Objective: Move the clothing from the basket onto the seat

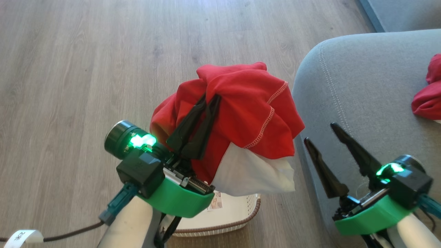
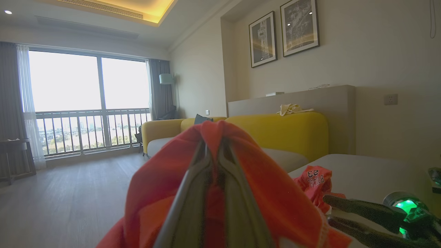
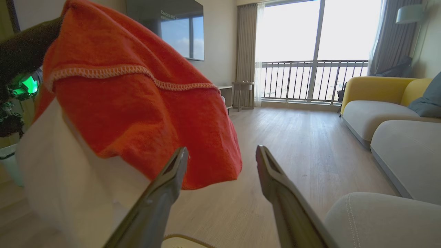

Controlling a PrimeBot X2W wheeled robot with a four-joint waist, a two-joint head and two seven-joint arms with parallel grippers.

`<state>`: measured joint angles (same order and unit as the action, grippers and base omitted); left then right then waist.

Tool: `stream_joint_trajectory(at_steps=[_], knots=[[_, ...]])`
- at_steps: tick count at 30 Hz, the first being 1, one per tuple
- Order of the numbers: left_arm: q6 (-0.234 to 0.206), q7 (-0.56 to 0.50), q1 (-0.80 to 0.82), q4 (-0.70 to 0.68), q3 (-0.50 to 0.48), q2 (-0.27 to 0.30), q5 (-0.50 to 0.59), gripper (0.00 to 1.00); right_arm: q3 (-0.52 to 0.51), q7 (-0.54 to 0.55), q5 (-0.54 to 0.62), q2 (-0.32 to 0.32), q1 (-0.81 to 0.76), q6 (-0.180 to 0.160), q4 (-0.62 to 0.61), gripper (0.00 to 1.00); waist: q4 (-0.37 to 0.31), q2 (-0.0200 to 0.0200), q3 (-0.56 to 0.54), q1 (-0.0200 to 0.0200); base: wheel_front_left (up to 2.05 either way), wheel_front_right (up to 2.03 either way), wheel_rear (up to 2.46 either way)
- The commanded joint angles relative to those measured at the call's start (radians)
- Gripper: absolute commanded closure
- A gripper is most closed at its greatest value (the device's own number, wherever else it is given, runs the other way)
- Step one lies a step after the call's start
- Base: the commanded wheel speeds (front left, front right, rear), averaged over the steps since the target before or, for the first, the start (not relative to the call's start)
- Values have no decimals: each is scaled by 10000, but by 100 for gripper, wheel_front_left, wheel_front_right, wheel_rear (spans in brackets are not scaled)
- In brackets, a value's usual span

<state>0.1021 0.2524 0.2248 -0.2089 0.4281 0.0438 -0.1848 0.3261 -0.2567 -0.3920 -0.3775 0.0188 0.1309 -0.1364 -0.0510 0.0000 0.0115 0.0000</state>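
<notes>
One red garment (image 1: pixel 429 100) is lying on the seat (image 1: pixel 361 86); the left gripper (image 1: pixel 210 98) is clamping a second garment (image 1: pixel 248 103) beside the seat, not yet delivered; the right gripper (image 1: pixel 319 132) is hovering, fingers apart

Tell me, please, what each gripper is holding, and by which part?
The left gripper is shut on the red-and-white garment, pinching a bunched fold at its top. The right gripper is open, holding nothing.

We note: left gripper (image 1: pixel 209 99) and right gripper (image 1: pixel 319 132) each have long black tapered fingers (image 1: pixel 355 151), a green collar (image 1: pixel 179 201), a black cylindrical module (image 1: pixel 120 137) glowing green, and a white forearm (image 1: pixel 131 224). The left arm adds a teal connector (image 1: pixel 117 205), dark cable (image 1: pixel 69 234) and handwritten white tag (image 1: pixel 24 237).
</notes>
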Motion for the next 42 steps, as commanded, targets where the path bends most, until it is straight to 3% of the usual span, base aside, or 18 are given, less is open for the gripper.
stream_joint_trajectory(at_steps=[1, 7, 17, 31, 42], knots=[[-43, 93, 319, -315, -358, 64, 57, 100, 67, -51, -107, -283, 52, -2, -611, 0, -21, 0, -10, 0, 0, 0, 0], [-31, 93, 250, -288, -407, 64, 108, 100, 269, -51, -265, -579, -235, -2, -1483, 0, -73, 0, -35, 0, 0, 0, 0], [-5, 93, 252, -251, -339, 64, 184, 100, 1983, -51, -1060, -1477, -142, -2, -2236, 0, -144, 0, 27, 0, 0, 0, 0], [18, 93, 413, -213, -132, 64, 293, 100, 1658, -51, -467, -931, 73, -2, -1860, 0, 46, 0, 179, 0, 0, 0, 0], [23, 93, 542, -345, 151, 64, 314, 100, 2414, -51, 19, -936, 579, -2, -1321, 0, 177, 0, 246, 0, 0, 0, 0]])
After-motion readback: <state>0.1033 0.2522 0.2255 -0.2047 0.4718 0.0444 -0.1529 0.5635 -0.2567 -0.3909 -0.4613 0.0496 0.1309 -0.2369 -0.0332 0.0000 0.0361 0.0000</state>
